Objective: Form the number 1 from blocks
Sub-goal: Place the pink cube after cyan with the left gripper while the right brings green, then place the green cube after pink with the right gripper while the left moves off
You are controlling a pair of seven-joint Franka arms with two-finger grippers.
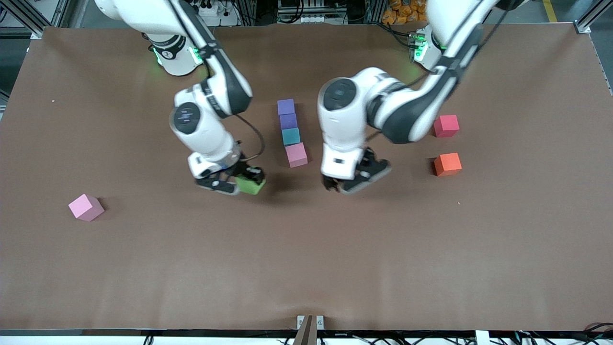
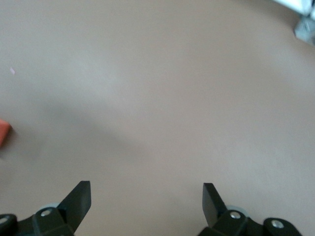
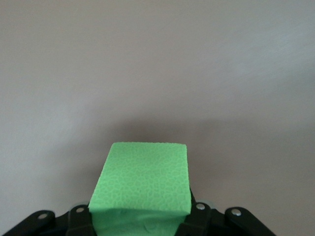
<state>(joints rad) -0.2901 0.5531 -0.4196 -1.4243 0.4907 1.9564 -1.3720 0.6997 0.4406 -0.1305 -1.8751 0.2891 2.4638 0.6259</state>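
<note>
A column of blocks lies mid-table: a purple block (image 1: 286, 106), a second purple block (image 1: 288, 121), a teal-blue block (image 1: 290, 136) and a pink block (image 1: 296, 155) at the end nearest the front camera. My right gripper (image 1: 239, 184) (image 3: 140, 219) is shut on a green block (image 1: 251, 185) (image 3: 142, 179), held well up over bare table beside the column's pink end, toward the right arm's end. My left gripper (image 1: 341, 185) (image 2: 146, 194) hangs open with nothing in it over bare table, beside the pink end toward the left arm's end.
A loose pink block (image 1: 85, 207) sits near the right arm's end of the table. A red block (image 1: 446, 125) and an orange block (image 1: 448, 164) (image 2: 4, 132) lie toward the left arm's end. The brown table top (image 1: 306, 263) is bare near the front camera.
</note>
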